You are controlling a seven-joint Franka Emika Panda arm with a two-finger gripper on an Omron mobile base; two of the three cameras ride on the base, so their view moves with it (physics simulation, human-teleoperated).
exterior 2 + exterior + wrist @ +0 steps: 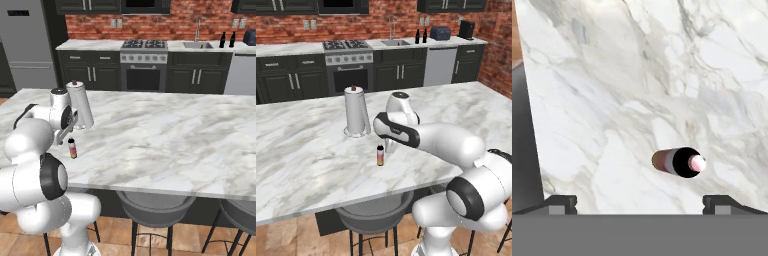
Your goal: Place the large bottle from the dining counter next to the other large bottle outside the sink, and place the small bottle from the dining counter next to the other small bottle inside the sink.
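Observation:
A small bottle [380, 155] with a dark cap and a reddish-orange body stands upright on the marble dining counter [301, 150], near its front edge. My gripper [390, 146] hangs just beside and above it, pointing down. From the right base view the small bottle [72, 148] stands right next to my gripper [61, 137]. In the hand view the small bottle [679, 162] is seen from above, a little right of centre, and my gripper [639, 202] is open with nothing between its fingertips. The large bottle from the dining counter now stands beside the other large bottle, right of the sink.
A tall paper towel holder [356, 111] stands on the counter just behind the arm. On the far counter, two dark bottles [417, 36] [424, 35] stand right of the sink [395, 43]. Grey stools [373, 215] sit below the counter's front edge.

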